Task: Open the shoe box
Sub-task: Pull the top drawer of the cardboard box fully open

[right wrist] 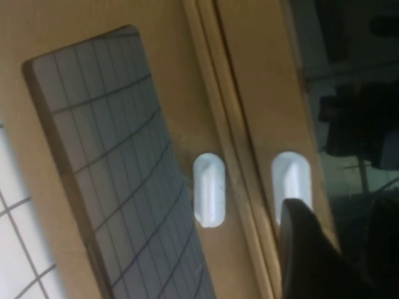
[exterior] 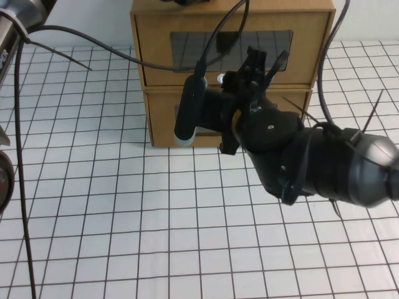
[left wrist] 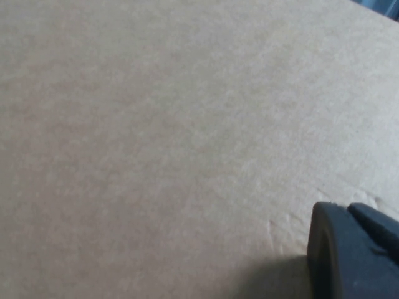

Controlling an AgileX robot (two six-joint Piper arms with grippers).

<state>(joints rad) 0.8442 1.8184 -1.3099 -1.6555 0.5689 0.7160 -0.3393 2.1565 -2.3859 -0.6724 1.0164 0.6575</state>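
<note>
Right arm [exterior: 324,165] is nearest, a bulky black body coming in from the right edge of the table [exterior: 124,218] towards the middle of the far edge. Wrist camera [exterior: 189,112] is strapped on its left side. Right gripper [exterior: 267,59] is raised in front of the upper shoe box [exterior: 156,47], just right of the upper handle [exterior: 220,78]. Its jaws stand apart with nothing between them. In the right wrist view one dark finger [right wrist: 305,255] overlaps the end of the upper handle [right wrist: 292,177]; contact cannot be told.

Two tan cardboard shoe boxes are stacked at the middle of the far edge, the upper one on the lower shoe box [exterior: 163,115]. Both fronts look flush and shut. Each front has a dark window; the upper window [exterior: 187,43] is partly covered by the gripper. The lower window [right wrist: 112,162] reflects the grid cloth. Lower handle [right wrist: 209,190] is white and oval, sitting just across the seam from the upper handle.

Left arm [exterior: 15,18] shows at the far left corner, and a black cable [exterior: 124,53] runs from there towards the boxes. Left gripper [left wrist: 352,255] is close over a plain cardboard surface [left wrist: 156,124]. Whether it is open or closed cannot be told, and neither can contact.
</note>
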